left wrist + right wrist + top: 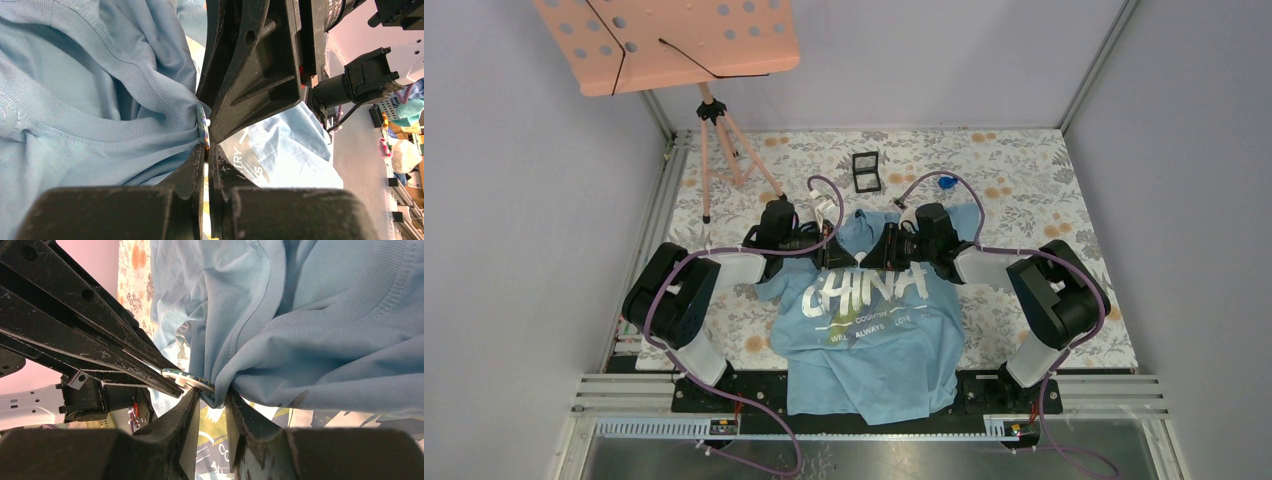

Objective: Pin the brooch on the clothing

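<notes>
the clothing [874, 345] is spread on the flower-patterned desk [1044, 200], with its white "china" lettering turned upward and its hem laid toward the arm bases. both claws are seen tip to tip at the collar end.

the left claw [206, 148] is closed on the brooch [202, 125]. the brooch is held edge-on at the fingertips and is pressed against a bunched fold of the clothing, just below the ribbed collar. its thin greenish rim and part of its white back are shown in the wrist views, and it can be made out from above as a small whitish spot between the claw tips.

the right claw [214, 399] is closed on that same fold. the fabric is drawn to a point between its fingers, just beside the brooch. whether the two claws are touching each other cannot be told.

a small black square frame [866, 170] is set on the desk beyond the collar, and a small blue trinket [946, 182] is placed to its right. a pink perforated board [674, 40] is mounted on a tripod at the far left corner.
</notes>
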### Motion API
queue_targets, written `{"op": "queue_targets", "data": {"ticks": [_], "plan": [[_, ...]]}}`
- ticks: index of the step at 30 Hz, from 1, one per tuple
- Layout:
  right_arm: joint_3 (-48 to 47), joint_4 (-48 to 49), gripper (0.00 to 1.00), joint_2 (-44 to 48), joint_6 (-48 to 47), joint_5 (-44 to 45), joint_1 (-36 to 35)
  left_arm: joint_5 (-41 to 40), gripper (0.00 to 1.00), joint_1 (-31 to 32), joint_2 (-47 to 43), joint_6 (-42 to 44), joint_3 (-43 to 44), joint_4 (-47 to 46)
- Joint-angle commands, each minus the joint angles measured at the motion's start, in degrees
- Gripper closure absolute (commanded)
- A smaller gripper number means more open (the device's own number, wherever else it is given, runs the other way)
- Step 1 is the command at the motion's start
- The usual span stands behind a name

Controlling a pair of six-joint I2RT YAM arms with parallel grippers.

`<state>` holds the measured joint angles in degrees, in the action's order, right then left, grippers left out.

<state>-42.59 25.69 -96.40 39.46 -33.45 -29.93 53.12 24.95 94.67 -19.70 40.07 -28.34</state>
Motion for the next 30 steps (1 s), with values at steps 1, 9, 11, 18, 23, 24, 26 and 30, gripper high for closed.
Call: {"op": "queue_targets", "data": {"ticks": [1, 9, 11, 18, 23, 24, 26, 30], "plan": [[-1.8, 1.9, 0.70, -0.8, -0.1, 11.7, 2.6, 8.6, 1.00, 2.2, -1.4, -1.2, 1.9, -1.7], [3.7, -2.1, 0.50, 10.6, -4.0, 15.1, 3.9, -8.0, 0.95, 0.4, -4.0, 3.4, 1.5, 6.1], [4.3, -6.9, 0.44, 15.3, -6.2, 17.6, 4.2, -9.5, 0.86, 0.4, -5.5, 3.9, 0.7, 5.8], [3.0, -30.8, 0.30, 30.1, -14.1, 32.3, 5.5, -19.5, 0.31, 0.5, -16.8, 2.4, -4.1, 4.8], [2.9, -39.8, 0.21, 36.4, -16.9, 41.3, 7.7, -36.5, 0.14, 0.4, -25.9, -1.8, -5.4, 13.1], [2.7, -40.8, 0.19, 36.7, -17.2, 42.1, 8.5, -40.1, 0.13, 0.3, -26.2, -2.3, -4.7, 16.2], [2.4, -42.0, 0.18, 36.0, -17.4, 42.1, 10.8, -45.7, 0.10, 0.0, -25.6, -3.7, -3.1, 20.9], [0.0, -42.4, 0.15, 30.8, -17.6, 38.7, 16.3, -48.4, 0.08, -1.5, -20.4, -5.8, 1.4, 27.1]]}}
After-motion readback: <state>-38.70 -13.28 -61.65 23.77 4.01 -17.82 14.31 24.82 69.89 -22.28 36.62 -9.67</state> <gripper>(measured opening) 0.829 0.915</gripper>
